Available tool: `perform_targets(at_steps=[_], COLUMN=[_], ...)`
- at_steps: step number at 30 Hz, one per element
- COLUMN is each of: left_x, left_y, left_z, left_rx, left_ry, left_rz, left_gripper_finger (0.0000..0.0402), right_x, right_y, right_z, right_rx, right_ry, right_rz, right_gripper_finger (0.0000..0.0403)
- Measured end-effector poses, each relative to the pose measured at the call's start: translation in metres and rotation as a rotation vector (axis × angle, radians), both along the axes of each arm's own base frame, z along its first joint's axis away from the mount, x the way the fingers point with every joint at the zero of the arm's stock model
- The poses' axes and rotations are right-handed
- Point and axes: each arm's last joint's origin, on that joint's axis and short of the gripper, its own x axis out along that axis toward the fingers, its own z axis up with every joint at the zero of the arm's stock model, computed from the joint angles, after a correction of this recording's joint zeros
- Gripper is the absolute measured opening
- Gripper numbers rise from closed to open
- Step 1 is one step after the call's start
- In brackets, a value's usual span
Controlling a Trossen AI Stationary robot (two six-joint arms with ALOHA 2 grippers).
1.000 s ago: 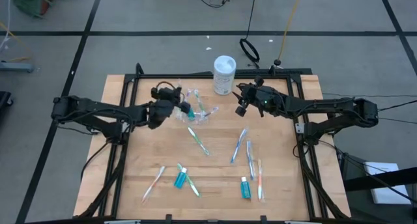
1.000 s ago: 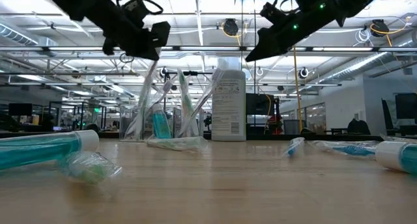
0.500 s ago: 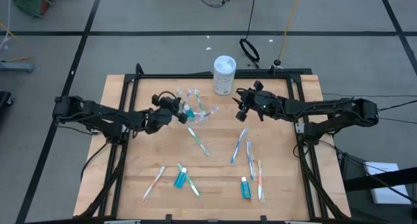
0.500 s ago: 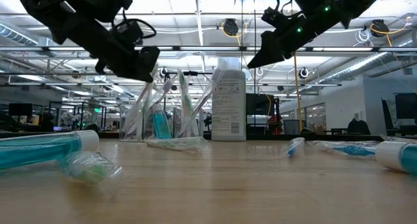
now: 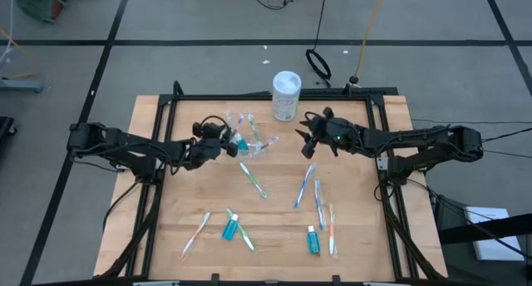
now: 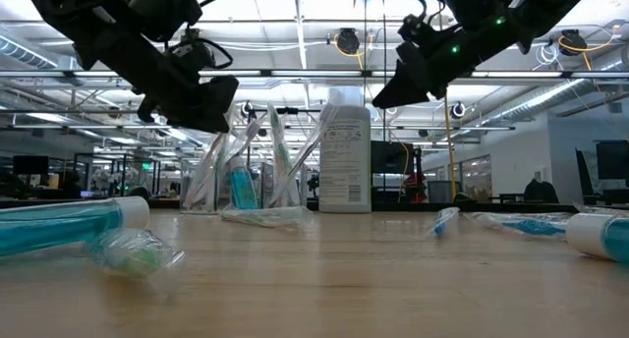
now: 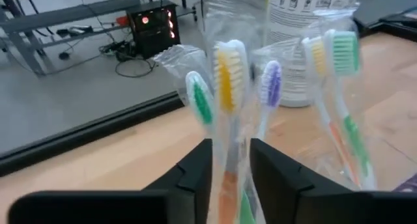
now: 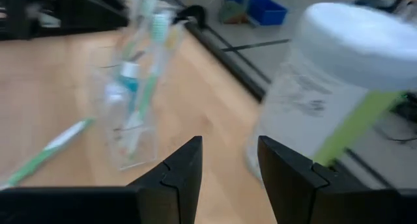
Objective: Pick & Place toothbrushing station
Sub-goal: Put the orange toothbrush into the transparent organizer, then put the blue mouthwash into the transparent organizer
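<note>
Partway through, by the look of it. The clear cup (image 5: 249,142) is standing upright near the far edge of the counter (image 5: 158,228), already holding several wrapped toothbrushes and one teal toothpaste tube (image 6: 242,189). Plenty is lying loose on the boards: a green brush (image 5: 253,180) just in front of the cup, two blue brushes (image 5: 309,186) toward the right, an orange brush (image 5: 332,229) beside a second tube (image 5: 312,239), and on the near left a pale brush (image 5: 197,234) with a third tube (image 5: 229,227). I judge about half of the picking remains.

The left claw (image 5: 223,140) is hovering right at the cup's left side. Its fingers (image 7: 195,178) are standing slightly apart with the orange-handled brush (image 7: 226,74) between them, in the cup; whether they are pressing on it I cannot tell. The right claw (image 5: 309,136) is hanging over the counter to the right of the white-lidded canister (image 5: 286,95), fingers spread, carrying nothing.

View notes: the overhead alone is giving the count and layout of loose items. The table-level view is showing both claws raised clear of the surface, which the overhead does not. The left wrist view is showing the bristle colours in the cup: green, yellow, purple. The right wrist view is showing the canister's green label stripe.
</note>
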Motion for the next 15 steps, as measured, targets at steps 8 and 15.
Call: perform_targets(at_steps=[8,15], left_x=[0.000,-0.005], left_y=[-0.002,-0.003], left_z=[-0.010,0.009], left_rx=[-0.204,-0.159], left_ry=[0.035,-0.007], left_rz=[-0.196,-0.190], left_gripper_finger=[0.0148,0.0149], right_x=[0.001,0.001], right_y=[0.004,0.004], right_z=[-0.002,-0.002], right_rx=[0.076,0.086], right_ry=[-0.010,-0.013], right_rz=[0.118,0.120], right_gripper_finger=[0.0139,0.0139])
